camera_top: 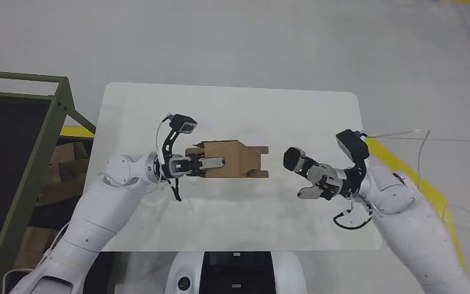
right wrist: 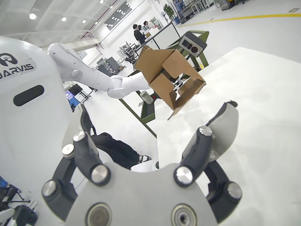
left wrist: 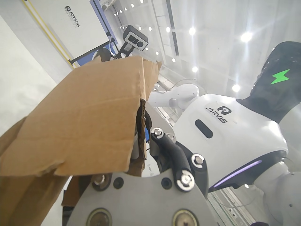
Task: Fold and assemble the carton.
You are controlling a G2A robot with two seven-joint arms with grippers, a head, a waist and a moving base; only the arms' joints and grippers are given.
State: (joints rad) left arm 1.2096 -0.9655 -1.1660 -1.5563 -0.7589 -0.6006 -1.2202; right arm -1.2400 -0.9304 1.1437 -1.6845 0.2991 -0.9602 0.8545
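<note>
- Top view: the left tool (camera_top: 197, 165) is clamped on one end of the brown carton (camera_top: 233, 159), over the middle of the white surface (camera_top: 294, 110). The right tool (camera_top: 299, 176) is near the other end, spread apart, not touching.
- Left wrist view: the carton (left wrist: 89, 118) edge sits in the left tool (left wrist: 143, 147).
- Right wrist view: the carton (right wrist: 162, 71) shows its open end to the right tool (right wrist: 155, 121).

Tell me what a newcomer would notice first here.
First, the brown carton, partly folded with one end open, gripped by the left end effector over the middle of the white table. Then the right end effector, open and empty, apart from the carton and facing its open end.
</note>
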